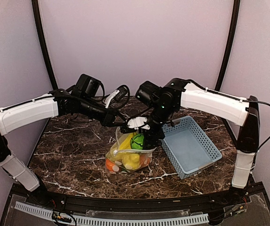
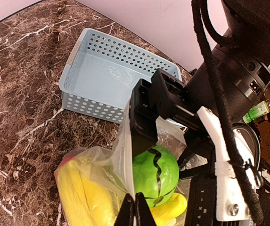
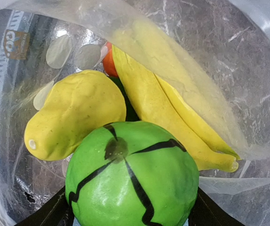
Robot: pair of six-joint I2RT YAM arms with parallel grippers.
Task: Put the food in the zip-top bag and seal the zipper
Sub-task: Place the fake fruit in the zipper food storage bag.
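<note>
Two grippers work at the mouth of the zip-top bag (image 1: 125,157), which lies near the middle of the marble table (image 1: 69,150), just left of the light-blue basket (image 1: 191,146). The left gripper (image 2: 135,211) has its fingers pressed together on the bag's upper edge, lifting the film so the mouth stands open. The right gripper (image 1: 146,136) is clamped on the green ball (image 3: 132,176) and holds it in the opening, right above the food already inside. That food is yellow bananas (image 3: 172,113), a yellow pear-shaped piece (image 3: 76,117) and a glimpse of an orange ball (image 3: 109,66).

By my reading the step in hand is loading, and this may be the last piece, since no loose food shows on the table. The next move calls for the right fingers to part so the ball drops in. They should then back straight out without dragging the film. The zipper (image 2: 127,150) is unsealed and needs both lips brought flat together before it can be pressed along its length.

As for writing, nothing can be read. A small brownish mark (image 3: 15,44) shows through the plastic but is too blurred. The bag's print is plain white ovals (image 3: 59,51).
</note>
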